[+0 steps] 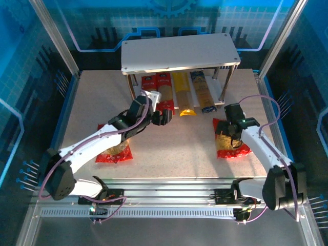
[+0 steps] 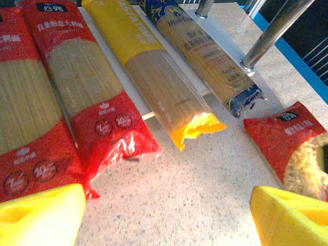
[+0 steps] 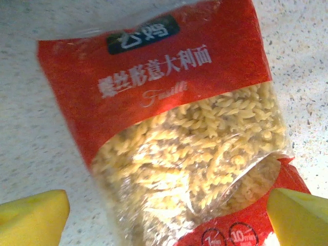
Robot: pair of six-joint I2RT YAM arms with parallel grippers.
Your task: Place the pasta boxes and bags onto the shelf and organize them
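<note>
Now | left end effector point(image 2: 166, 219) open, empty, near packs point(image 2: 97, 97) | right end effector point(image 3: 165, 218) open over bag point(image 3: 179, 128)

Speckled beige tabletop point(image 1: 179, 148), flat, matte, pale under the lights. Blue rim point(image 1: 62, 120) runs along tabletop's left and right sides. Aluminium frame posts point(image 1: 54, 37) slant up from both back corners. Blue wall panels point(image 1: 102, 28) with pale circuit lines stand behind. Gear emblem point(image 1: 171, 6) at top centre. Slotted aluminium rail point(image 1: 164, 211) along near edge.
</note>
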